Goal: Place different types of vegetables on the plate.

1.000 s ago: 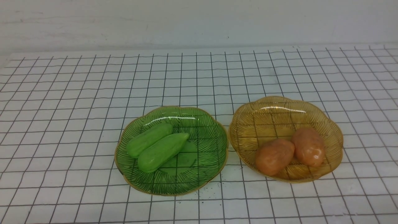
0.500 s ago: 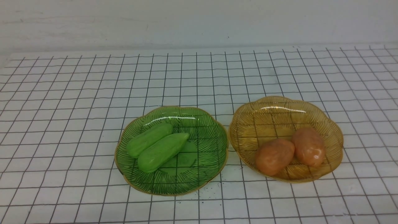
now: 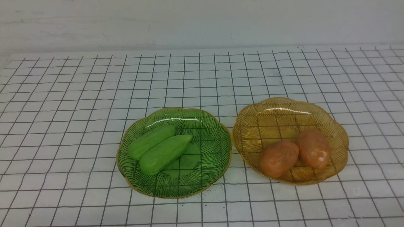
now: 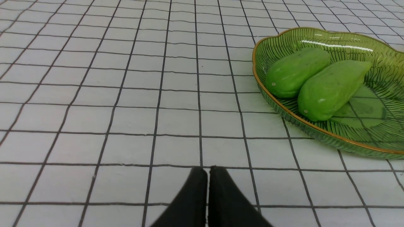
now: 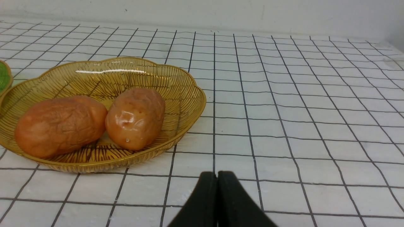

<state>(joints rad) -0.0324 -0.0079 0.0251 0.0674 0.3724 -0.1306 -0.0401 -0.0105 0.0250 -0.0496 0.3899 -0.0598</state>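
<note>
Two light-green cucumber-like vegetables (image 3: 151, 141) (image 3: 164, 154) lie side by side in a green glass plate (image 3: 208, 157). Two orange-brown potato-like vegetables (image 3: 279, 158) (image 3: 313, 148) rest in an amber glass plate (image 3: 268, 119) to its right. In the left wrist view the green pieces (image 4: 295, 72) (image 4: 331, 88) lie in the green plate (image 4: 315, 129), and my left gripper (image 4: 208, 170) is shut and empty over the cloth, short of that plate. In the right wrist view my right gripper (image 5: 217, 175) is shut and empty, short of the amber plate (image 5: 176, 75) with its potatoes (image 5: 60, 124) (image 5: 135, 116). Neither arm shows in the front view.
A white cloth with a black grid (image 3: 202, 75) covers the table. A pale wall (image 3: 202, 22) runs along the far edge. The two plates sit close together, their rims nearly touching.
</note>
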